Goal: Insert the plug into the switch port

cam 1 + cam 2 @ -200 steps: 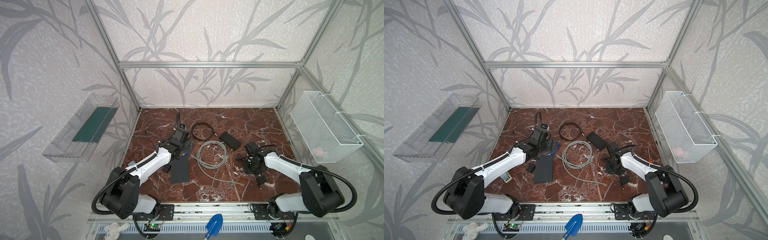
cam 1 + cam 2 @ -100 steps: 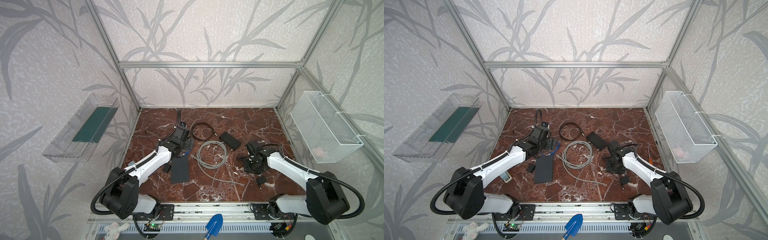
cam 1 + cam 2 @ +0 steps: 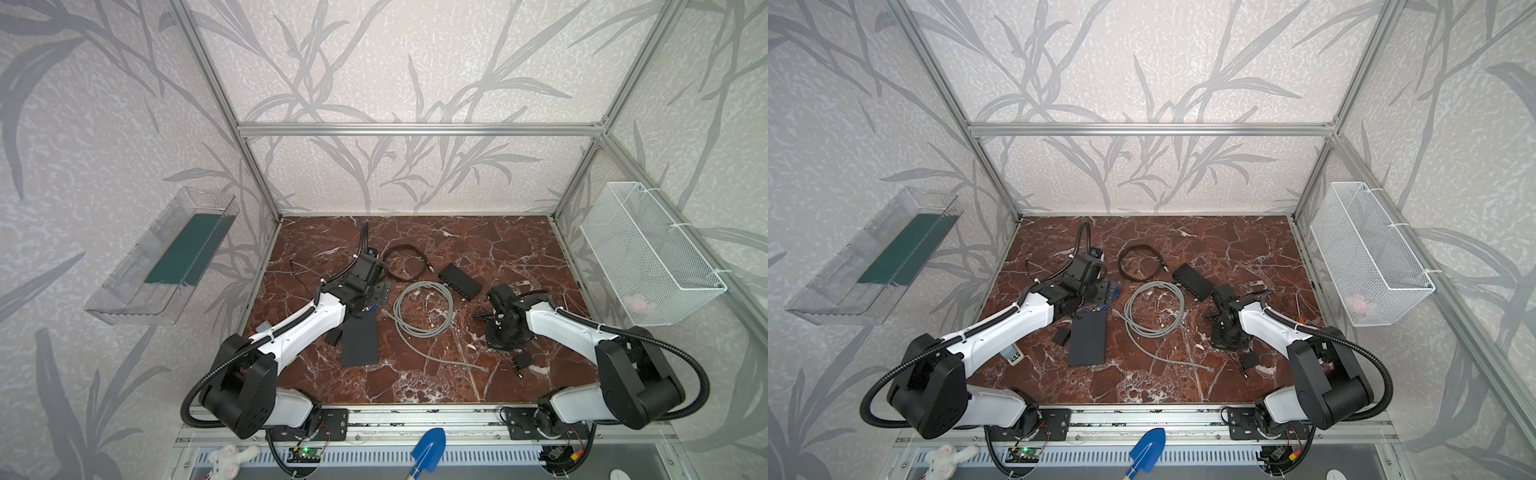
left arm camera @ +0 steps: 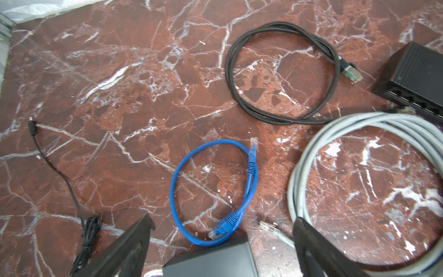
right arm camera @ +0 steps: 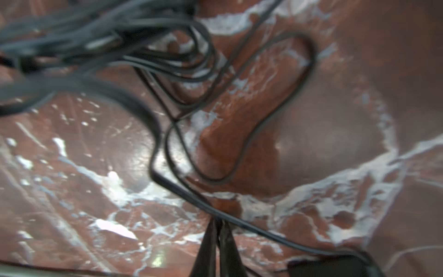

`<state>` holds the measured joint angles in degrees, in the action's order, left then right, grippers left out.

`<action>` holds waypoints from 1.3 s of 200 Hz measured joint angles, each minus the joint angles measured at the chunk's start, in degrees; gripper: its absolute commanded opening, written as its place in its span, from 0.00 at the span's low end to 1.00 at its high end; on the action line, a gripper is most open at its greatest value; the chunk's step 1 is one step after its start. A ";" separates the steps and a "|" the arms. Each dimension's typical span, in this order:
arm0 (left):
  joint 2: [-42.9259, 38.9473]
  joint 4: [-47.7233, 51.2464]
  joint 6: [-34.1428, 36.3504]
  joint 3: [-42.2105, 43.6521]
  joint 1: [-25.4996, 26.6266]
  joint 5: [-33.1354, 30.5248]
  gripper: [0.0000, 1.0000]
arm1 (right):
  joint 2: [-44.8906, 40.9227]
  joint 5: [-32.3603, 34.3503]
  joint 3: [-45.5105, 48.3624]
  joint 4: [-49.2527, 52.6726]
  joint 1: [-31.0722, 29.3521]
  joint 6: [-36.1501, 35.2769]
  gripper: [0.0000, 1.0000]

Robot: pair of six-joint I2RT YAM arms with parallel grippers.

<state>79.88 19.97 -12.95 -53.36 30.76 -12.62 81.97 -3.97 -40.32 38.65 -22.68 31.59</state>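
Right hand (image 5: 217, 230) newly closed tight at thin black cord (image 5: 263, 232), left hand (image 4: 221, 219) wide open, empty

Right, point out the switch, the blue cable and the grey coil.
switch (image 3: 460, 281): in a top view, top face
blue cable (image 4: 251, 165): left wrist view, plug boot
grey coil (image 4: 371, 120): left wrist view, bundled strands

At switch (image 4: 417, 72) socket face, grey cable coil (image 4: 359, 121) beside; black loop (image 4: 282, 24) near; far marble (image 3: 498, 241) open.
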 measured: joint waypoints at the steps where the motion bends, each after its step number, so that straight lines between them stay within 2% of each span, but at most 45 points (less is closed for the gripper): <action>1: 0.00 0.02 -0.04 -0.02 0.07 0.13 0.90 | 0.04 -0.09 -0.04 0.00 0.00 -0.07 0.00; 29: 0.42 0.07 -1.60 -0.17 2.40 7.21 0.86 | 0.61 -4.35 -4.92 0.61 0.20 1.22 0.00; 63: 3.72 -5.29 -3.39 0.04 6.08 22.71 0.75 | 0.50 -10.54 -14.53 -1.38 2.69 4.98 0.00; 84: 7.56 -12.13 -4.37 0.61 8.02 31.65 0.75 | 0.31 -15.19 -13.73 -4.55 6.25 10.88 0.00; 120: 14.29 -22.40 -6.19 1.46 11.17 40.52 0.74 | -0.33 -18.88 -9.40 -11.58 8.11 24.41 0.00; 148: 18.86 -27.96 -7.21 1.40 14.23 44.33 0.74 | -2.67 -19.02 -5.97 -17.31 7.98 35.10 0.00; 177: 22.80 -31.91 -8.72 1.33 16.90 45.57 0.73 | -4.92 -17.86 -4.26 -19.58 7.98 42.18 0.00; 213: 25.16 -33.44 -9.94 0.57 18.36 45.77 0.68 | -6.43 -17.05 -1.95 -22.45 7.98 47.63 0.00; 260: 26.80 -34.75 -11.21 -1.31 18.78 45.97 0.57 | -6.43 -17.00 -0.81 -24.04 7.78 50.60 0.00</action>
<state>106.67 -14.79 -24.16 -54.68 49.54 33.34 75.55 -20.97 -41.12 14.61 -14.90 82.19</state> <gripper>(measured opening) 0.585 0.047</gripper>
